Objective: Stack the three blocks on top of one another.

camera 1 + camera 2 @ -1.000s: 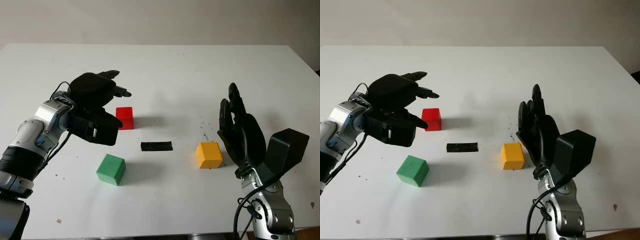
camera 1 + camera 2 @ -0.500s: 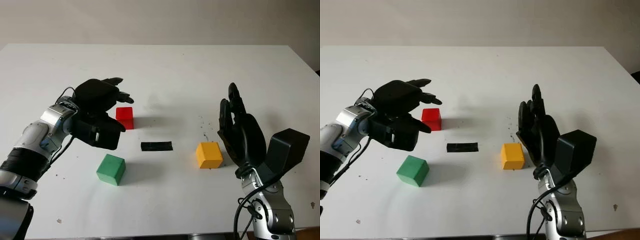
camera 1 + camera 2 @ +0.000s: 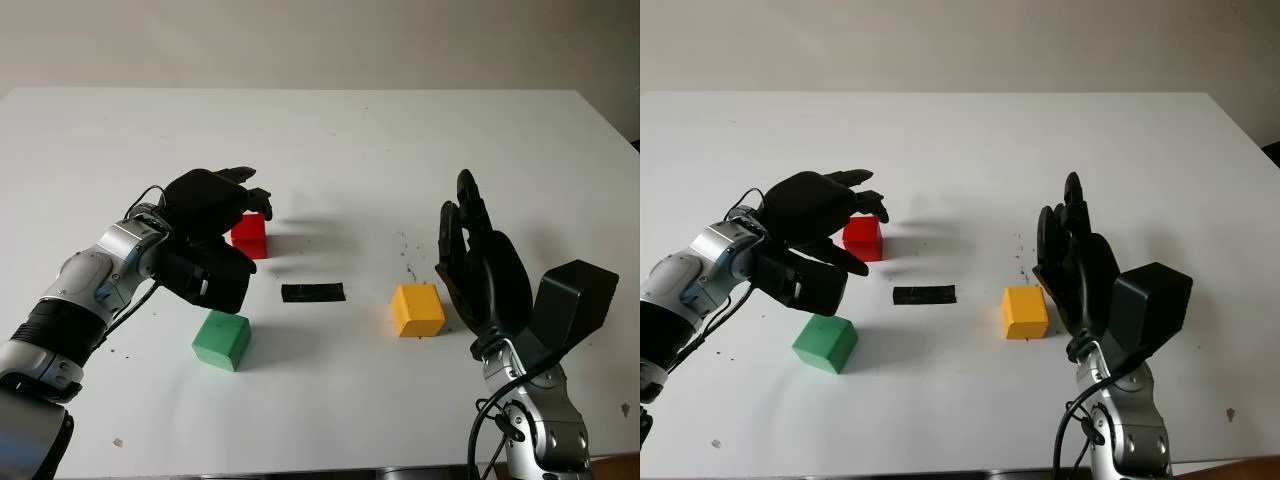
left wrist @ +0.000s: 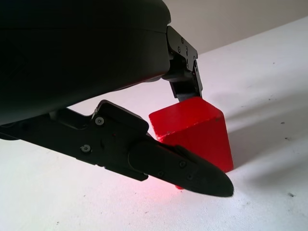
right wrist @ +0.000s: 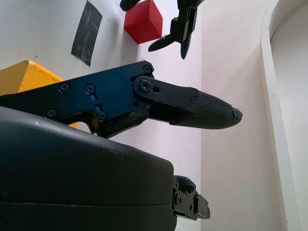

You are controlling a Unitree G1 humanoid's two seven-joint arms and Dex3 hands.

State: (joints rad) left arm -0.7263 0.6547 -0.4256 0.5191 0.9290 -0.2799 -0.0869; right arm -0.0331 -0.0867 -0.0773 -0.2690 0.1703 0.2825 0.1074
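Reaching over a white desk (image 3: 400, 140), the left hand (image 3: 215, 205) hovers at the red block (image 3: 249, 235), open around it and holding nothing; in the left wrist view one finger (image 4: 183, 168) crosses in front of the block and another comes down just behind it. A black tape strip (image 3: 313, 292) lies just right of and nearer than the red block. The green block (image 3: 221, 339) sits nearer, the yellow block (image 3: 418, 309) further right. The right hand (image 3: 483, 270) stands upright beside the yellow block, open and empty.

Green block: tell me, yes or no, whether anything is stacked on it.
No. The green block sits alone on the table, its top bare, with the left hand over at the red block.
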